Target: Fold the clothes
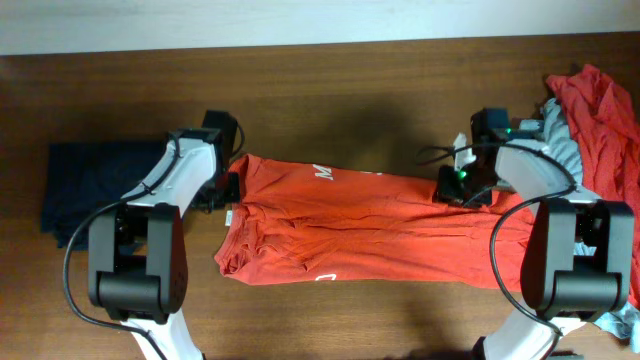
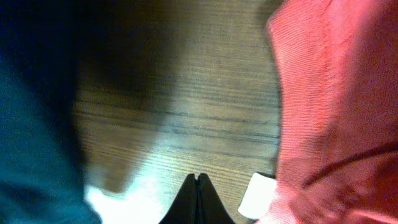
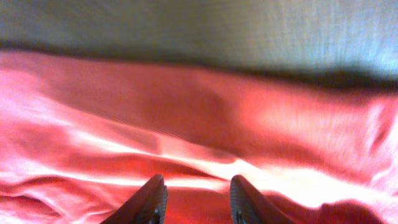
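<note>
An orange-red shirt (image 1: 360, 225) lies spread lengthwise across the middle of the wooden table, folded over on itself. My left gripper (image 1: 228, 190) is at the shirt's left edge. In the left wrist view its fingers (image 2: 197, 186) are shut and empty over bare wood, with the shirt (image 2: 336, 106) and a white tag (image 2: 256, 196) just to the right. My right gripper (image 1: 458, 190) is over the shirt's right part. In the right wrist view its fingers (image 3: 196, 193) are open just above the red cloth (image 3: 186, 118).
A dark navy garment (image 1: 85, 180) lies folded at the left of the table, also in the left wrist view (image 2: 31, 143). A pile of red and grey clothes (image 1: 600, 120) sits at the right edge. Bare wood lies beyond the shirt's far edge (image 1: 350, 100).
</note>
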You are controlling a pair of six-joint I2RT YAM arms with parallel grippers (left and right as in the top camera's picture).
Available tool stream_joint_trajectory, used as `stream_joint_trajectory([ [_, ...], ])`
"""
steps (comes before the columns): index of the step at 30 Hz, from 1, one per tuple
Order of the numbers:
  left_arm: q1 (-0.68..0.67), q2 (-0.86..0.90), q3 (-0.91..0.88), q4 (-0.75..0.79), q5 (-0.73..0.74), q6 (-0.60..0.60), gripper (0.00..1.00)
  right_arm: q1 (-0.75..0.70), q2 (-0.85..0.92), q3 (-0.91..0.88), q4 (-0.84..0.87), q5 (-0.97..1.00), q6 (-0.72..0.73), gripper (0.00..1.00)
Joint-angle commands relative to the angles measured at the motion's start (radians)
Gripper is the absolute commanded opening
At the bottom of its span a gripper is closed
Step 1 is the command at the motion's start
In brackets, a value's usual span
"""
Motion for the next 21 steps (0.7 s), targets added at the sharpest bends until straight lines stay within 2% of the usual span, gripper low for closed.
stream_joint_trajectory([
  [1,0.0,-0.03,0.138,-0.051,-0.003,0.016,0.02,0.003,-0.045,0.099,-0.048,-0.076,-0.065,0.4],
  [4,-0.01,-0.045,0.224,-0.1,0.027,0.019,0.06,0.003,-0.071,0.144,-0.092,-0.095,-0.065,0.41],
  [8,-0.044,-0.05,0.255,-0.089,0.146,0.11,0.06,0.003,-0.105,0.173,-0.119,-0.109,-0.065,0.42],
  [15,-0.146,0.001,0.158,0.005,0.239,0.225,0.06,0.003,-0.15,0.211,-0.138,-0.157,-0.064,0.43],
  [18,-0.184,0.021,0.096,0.059,0.249,0.236,0.05,0.003,-0.158,0.218,-0.138,-0.157,-0.064,0.46],
  [21,-0.217,0.044,0.046,0.119,0.274,0.297,0.05,0.003,-0.158,0.221,-0.136,-0.157,-0.064,0.47],
])
